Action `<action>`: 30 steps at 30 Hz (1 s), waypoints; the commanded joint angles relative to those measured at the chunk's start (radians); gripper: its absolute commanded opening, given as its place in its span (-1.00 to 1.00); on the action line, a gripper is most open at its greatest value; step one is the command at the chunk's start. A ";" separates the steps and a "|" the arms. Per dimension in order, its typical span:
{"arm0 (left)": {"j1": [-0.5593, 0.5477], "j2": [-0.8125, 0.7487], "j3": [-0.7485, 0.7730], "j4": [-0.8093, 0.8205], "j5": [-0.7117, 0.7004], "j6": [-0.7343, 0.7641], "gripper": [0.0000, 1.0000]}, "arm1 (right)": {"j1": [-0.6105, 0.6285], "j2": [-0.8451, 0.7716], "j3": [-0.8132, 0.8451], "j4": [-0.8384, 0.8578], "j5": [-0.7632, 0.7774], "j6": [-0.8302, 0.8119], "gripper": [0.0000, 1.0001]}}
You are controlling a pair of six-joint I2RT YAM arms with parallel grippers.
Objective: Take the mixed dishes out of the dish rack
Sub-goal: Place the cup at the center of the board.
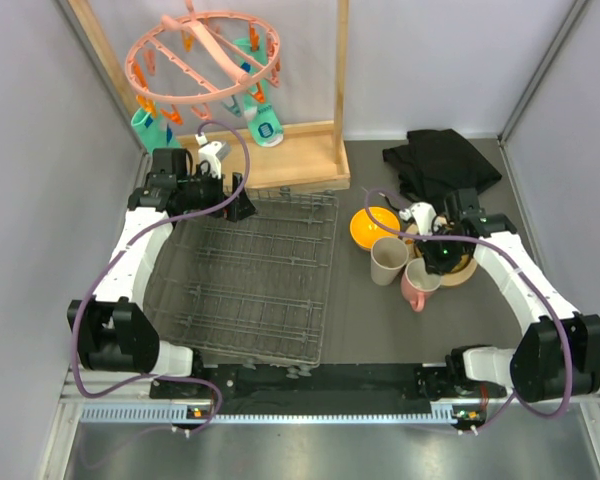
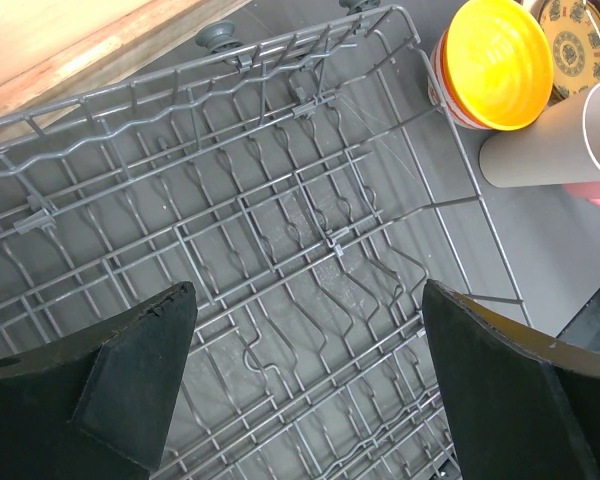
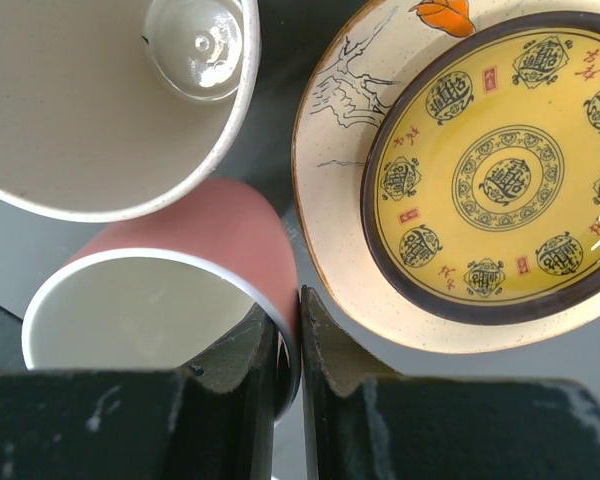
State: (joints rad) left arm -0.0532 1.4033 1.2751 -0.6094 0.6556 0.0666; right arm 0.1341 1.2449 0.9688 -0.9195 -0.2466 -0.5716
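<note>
The dish rack [image 1: 250,280] lies flat on the worktop [image 1: 380,330], left of centre, with its long axis running from the near edge toward the back. To its right the pink mug [image 3: 210,240] stands upright, mouth up, just beside the beige cup [image 3: 80,90] and the yellow patterned plate [image 3: 500,180]. The right pincer [image 3: 298,310] points down at a slant and is clenched on the mug's rim, one finger inside. The left arm reaches over the rack's far end, and the left pincer [image 2: 305,300] is released, jaws wide apart.

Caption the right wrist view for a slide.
Right gripper pinches pink mug at its rim, beside beige cup and yellow plate.
</note>
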 commanded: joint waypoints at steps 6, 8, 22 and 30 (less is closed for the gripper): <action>0.003 0.005 0.012 0.007 -0.002 0.019 0.96 | -0.008 0.002 -0.027 0.062 -0.028 0.019 -1.00; 0.003 0.006 0.012 0.005 -0.004 0.021 0.96 | -0.008 0.005 -0.030 0.073 -0.028 0.024 -1.00; 0.003 0.006 0.010 -0.004 0.015 0.033 0.95 | -0.008 0.022 -0.024 0.099 -0.028 0.044 -1.00; 0.003 0.010 0.017 -0.015 0.016 0.042 0.95 | -0.008 0.027 -0.016 0.084 -0.014 0.038 -1.00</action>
State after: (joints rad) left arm -0.0532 1.4120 1.2751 -0.6151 0.6563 0.0837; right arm 0.1341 1.2739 0.9226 -0.8566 -0.2432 -0.5457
